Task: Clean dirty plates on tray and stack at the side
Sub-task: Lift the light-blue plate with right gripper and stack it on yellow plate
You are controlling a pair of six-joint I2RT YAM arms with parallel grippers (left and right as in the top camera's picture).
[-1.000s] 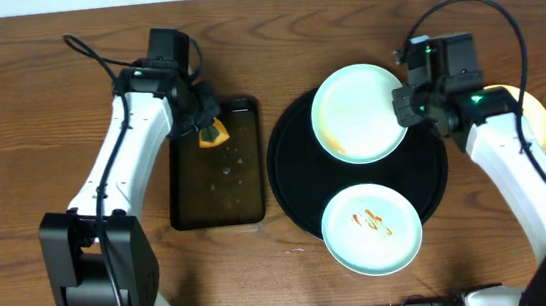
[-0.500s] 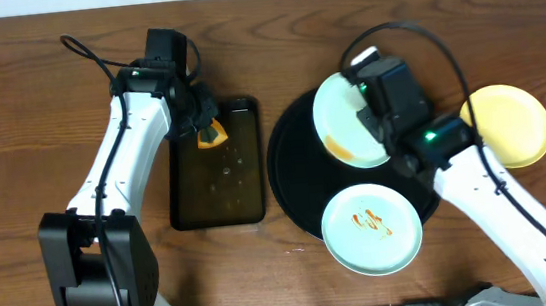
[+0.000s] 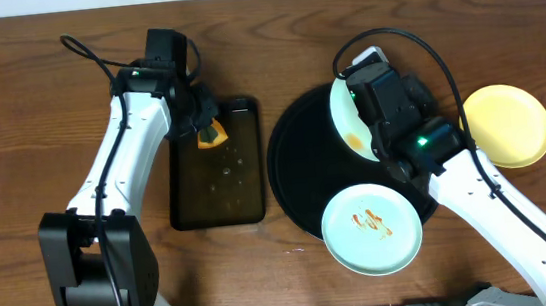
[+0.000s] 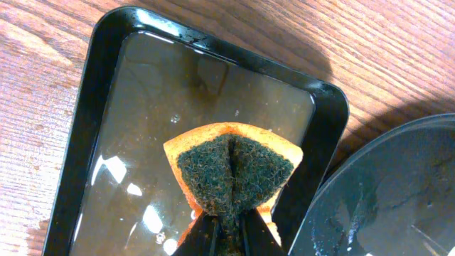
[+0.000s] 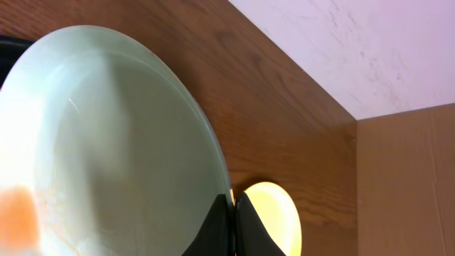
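Surface: a brown wood-grain tabletop (image 3: 28, 116) fills the overhead view, its grain running left to right.
Room: in the right wrist view a pale mottled wall (image 5: 341, 43) rises behind the table's far edge. A flat tan panel (image 5: 405, 178) stands beside it; I cannot tell what it is.
Right gripper (image 5: 233, 213): pressed together on the rim of the held plate (image 5: 106, 142), 1 finger on each face.
Held plate: pale mint-blue, tipped up on edge and lifted over the back right part of the round tray (image 3: 295, 171). An orange-brown smear (image 3: 356, 143) sits low on its face.
Left gripper (image 4: 226, 238): pinching a folded sponge (image 4: 234, 171).
Sponge: its dark green scrub face is toward the wrist camera, with an orange edge around it. It hangs over the back end of the rectangular tray (image 4: 92, 107); whether it touches the liquid cannot be told.
Rectangular tray: black and glossy, holding shallow brownish liquid (image 4: 142, 128) with bright glints. It lies just left of the round tray.
Round tray: black, glossy and low-rimmed, resting on the tabletop.
Smeared plate (image 3: 347, 241): mint-blue and flat on the round tray's front part, overhanging the rim toward the front. Orange-brown sauce (image 3: 372, 222) marks its middle.
Yellow plate (image 3: 508, 126): flat on the bare tabletop right of the round tray, its face plain.
Count: 3 plates, 2 mint-blue and 1 yellow.
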